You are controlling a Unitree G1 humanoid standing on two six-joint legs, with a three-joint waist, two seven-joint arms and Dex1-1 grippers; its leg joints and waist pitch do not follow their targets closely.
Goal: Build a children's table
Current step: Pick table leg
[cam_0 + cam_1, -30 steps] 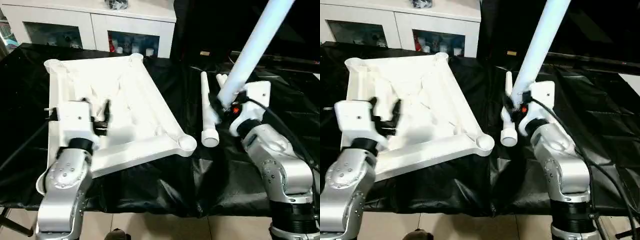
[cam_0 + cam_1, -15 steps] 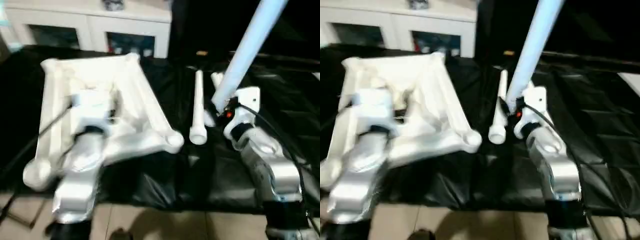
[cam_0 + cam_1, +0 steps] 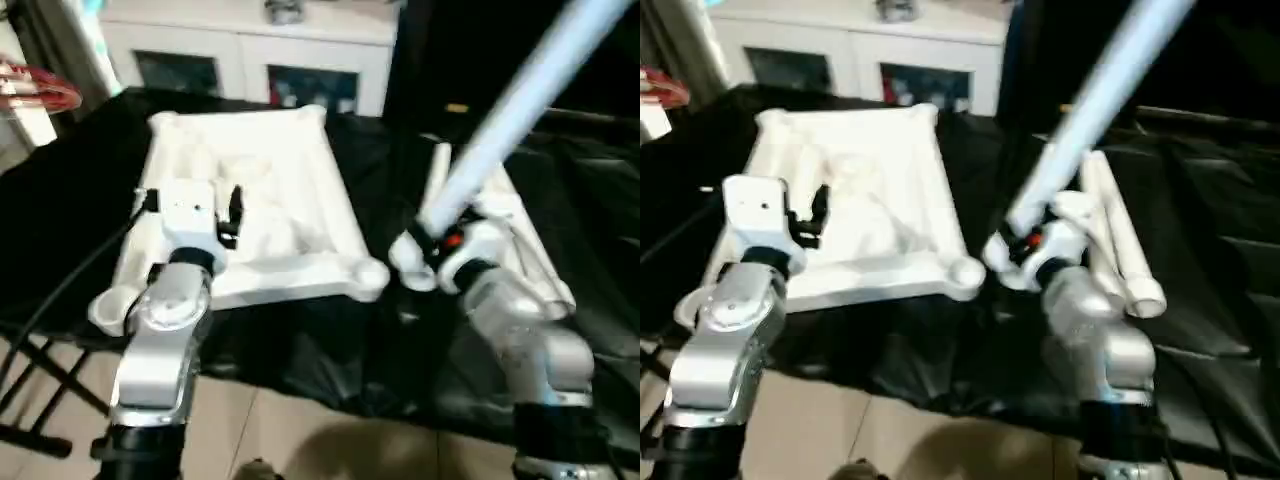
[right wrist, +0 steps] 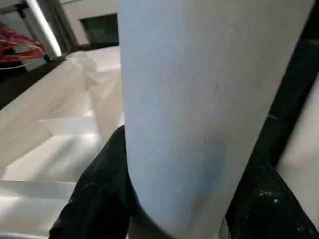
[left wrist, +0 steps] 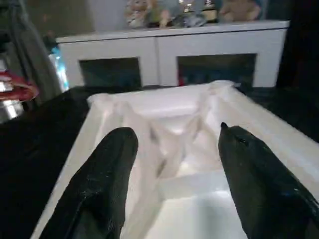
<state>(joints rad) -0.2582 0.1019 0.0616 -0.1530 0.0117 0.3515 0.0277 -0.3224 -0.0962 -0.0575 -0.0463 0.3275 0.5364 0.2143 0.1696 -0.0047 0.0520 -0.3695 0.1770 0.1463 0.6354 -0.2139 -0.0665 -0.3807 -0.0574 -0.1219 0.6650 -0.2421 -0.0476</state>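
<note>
Your biggest piece is the white plastic rectangular table top (image 3: 255, 195), lying upside down on the black-draped work surface (image 3: 60, 200), ribs up, toward the left. A round corner socket (image 3: 369, 276) sits at its near right corner, and another (image 3: 108, 310) at the near left. It looks light but broad and somewhat flexible, so you would do best to steady it by the rim or a thick rib rather than the thin webbing.

Next, the long white tubular leg (image 3: 520, 105) that your right gripper (image 3: 432, 243) has clamped near its lower end; it slants up and away to the far right. The tube looks stiff, smooth and likely slippery, and with so much length above the grip it will want to swing. Hold firmly close to the end going into the socket.

Two more white tubular legs (image 3: 1118, 245) lie side by side on the black cloth to the right of that arm, flared ends toward you.

Your left gripper (image 3: 226, 215) hovers over the near left part of the top, its black fingers (image 5: 107, 174) spread apart with nothing between them.

Behind everything stands a white cabinet with glass doors (image 3: 250, 60).
</note>
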